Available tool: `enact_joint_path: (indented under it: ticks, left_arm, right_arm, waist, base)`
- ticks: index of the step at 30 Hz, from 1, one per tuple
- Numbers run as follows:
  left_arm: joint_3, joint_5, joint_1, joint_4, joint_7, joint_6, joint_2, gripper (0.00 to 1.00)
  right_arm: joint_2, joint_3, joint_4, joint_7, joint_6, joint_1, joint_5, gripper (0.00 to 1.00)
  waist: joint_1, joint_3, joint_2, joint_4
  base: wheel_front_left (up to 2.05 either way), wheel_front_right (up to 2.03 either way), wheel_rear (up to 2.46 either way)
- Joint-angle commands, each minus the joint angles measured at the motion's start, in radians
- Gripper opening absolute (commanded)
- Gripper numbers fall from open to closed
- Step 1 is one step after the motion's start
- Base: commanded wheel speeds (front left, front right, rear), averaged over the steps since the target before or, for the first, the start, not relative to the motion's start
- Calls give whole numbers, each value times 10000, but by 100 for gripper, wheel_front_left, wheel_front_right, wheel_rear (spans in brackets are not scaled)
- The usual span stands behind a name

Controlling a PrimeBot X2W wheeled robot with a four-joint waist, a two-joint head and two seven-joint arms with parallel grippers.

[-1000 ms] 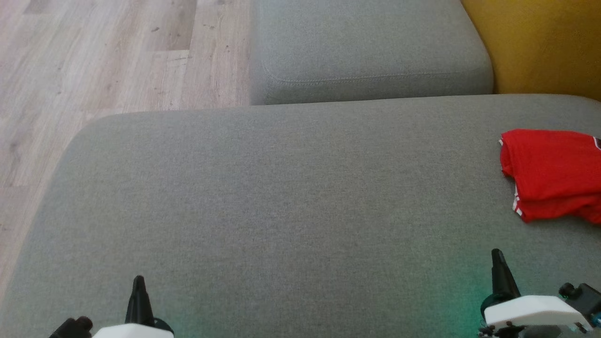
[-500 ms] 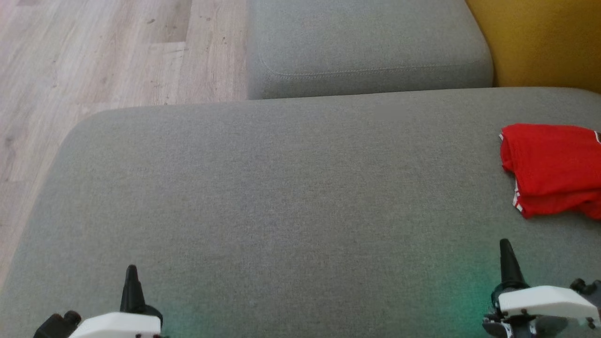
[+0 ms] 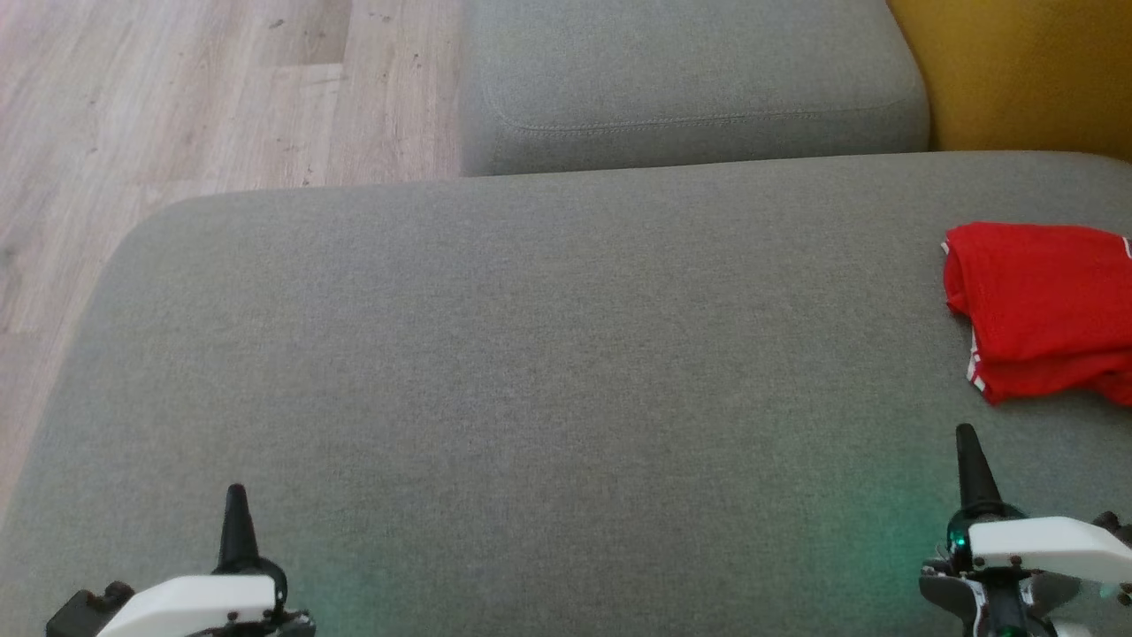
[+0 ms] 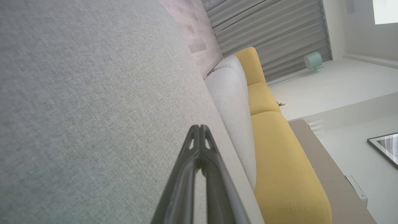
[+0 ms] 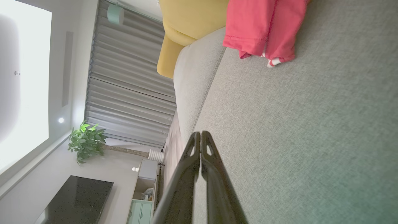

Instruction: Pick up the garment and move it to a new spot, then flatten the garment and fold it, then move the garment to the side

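A folded red garment [image 3: 1044, 310] with white trim lies at the far right of the grey cushion [image 3: 548, 372], cut off by the head view's right edge. The right wrist view shows the garment [image 5: 264, 28] at the top, resting near the yellow backrest. My left gripper [image 3: 235, 494] hovers at the lower left, shut, its tips pressed together with nothing between them [image 4: 199, 127]. My right gripper [image 3: 966, 435] is at the lower right, a short way in front of the garment, also shut and holding nothing [image 5: 201, 133].
A second grey cushion [image 3: 690, 80] lies beyond the near one. Yellow upholstery [image 3: 1017, 71] rises at the top right. Wooden floor [image 3: 177, 97] lies to the left, past the cushion's rounded edge. Wide bare fabric spreads between the grippers.
The head camera has tilted, so the whole picture has shifted a little. Both grippers reach further up the view than before. The garment lies unchanged.
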State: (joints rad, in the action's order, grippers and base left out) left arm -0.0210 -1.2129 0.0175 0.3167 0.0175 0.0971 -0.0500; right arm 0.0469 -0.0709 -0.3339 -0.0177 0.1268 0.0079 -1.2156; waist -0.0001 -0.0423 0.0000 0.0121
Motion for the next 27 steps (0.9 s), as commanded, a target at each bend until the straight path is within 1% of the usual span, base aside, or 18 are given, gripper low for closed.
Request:
enact_joint_path:
  ticks: [1, 27]
  left_arm:
    - [-345, -341, -631, -374, 83, 83, -12, 0]
    - [-865, -3546, -1186, -673, 860, 307, -4, 0]
  right_arm:
    - [32, 90, 429, -84, 30, -584, -349, 0]
    - [33, -373, 839, -859, 38, -1094, -3523, 0]
  waist:
    - [1, 25, 0, -7]
    - [1, 405, 0, -108]
  base:
    - [0, 0, 0]
    - [0, 0, 0]
